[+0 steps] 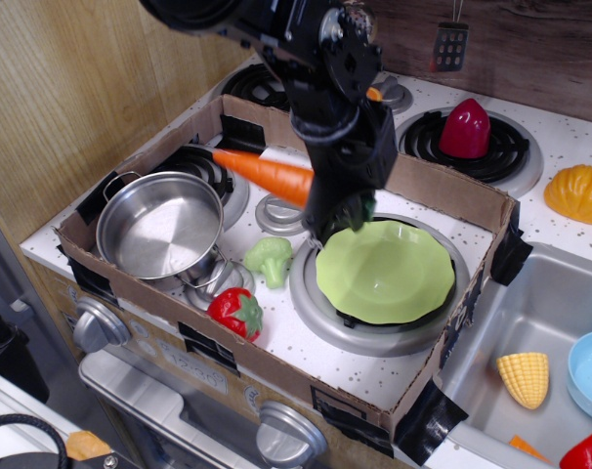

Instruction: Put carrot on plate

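The orange carrot point(267, 171) hangs in the air, held by its thick green-capped end, its tip pointing left over the stove. My gripper point(337, 213) is shut on the carrot's stem end, just above the left rim of the plate. The lime-green plate point(386, 271) lies on the front right burner inside the cardboard tray, with nothing on it. The gripper's fingertips are partly hidden by the arm.
A steel pot point(160, 225) stands at the left, with a green broccoli point(269, 259) and a red strawberry point(236, 313) near it. Cardboard walls point(443, 195) ring the stove. A red pepper point(465, 128), a yellow squash point(577, 192) and a sink with corn point(524, 378) lie to the right.
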Robot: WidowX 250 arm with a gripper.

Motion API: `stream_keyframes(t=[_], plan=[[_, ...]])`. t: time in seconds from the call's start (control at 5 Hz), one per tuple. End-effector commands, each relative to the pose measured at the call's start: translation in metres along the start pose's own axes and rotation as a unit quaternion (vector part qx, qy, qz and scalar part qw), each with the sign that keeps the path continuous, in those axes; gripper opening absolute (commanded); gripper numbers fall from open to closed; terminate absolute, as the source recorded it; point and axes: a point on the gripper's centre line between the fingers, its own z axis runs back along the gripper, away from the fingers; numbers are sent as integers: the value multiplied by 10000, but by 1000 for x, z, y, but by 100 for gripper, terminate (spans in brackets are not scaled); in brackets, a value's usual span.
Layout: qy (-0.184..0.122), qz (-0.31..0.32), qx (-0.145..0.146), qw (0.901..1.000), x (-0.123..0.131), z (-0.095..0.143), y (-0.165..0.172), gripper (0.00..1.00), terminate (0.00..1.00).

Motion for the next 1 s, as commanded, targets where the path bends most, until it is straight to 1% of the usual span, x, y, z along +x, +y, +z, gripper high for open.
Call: stream_keyframes(t=[0.0,0.2,0.4,0.6,0.8], plan=[[-565,376,114,9976,34,-9,-3,0,0],[-860,470,-21,9952,49,-17,-3,0,0],[-1021,568,-14,9932,66,-26,-1,0,0],[-1039,603,49,9928,76,-26,2,0,0],[-1074,733,85,9915,79,-24,3,100,0]])
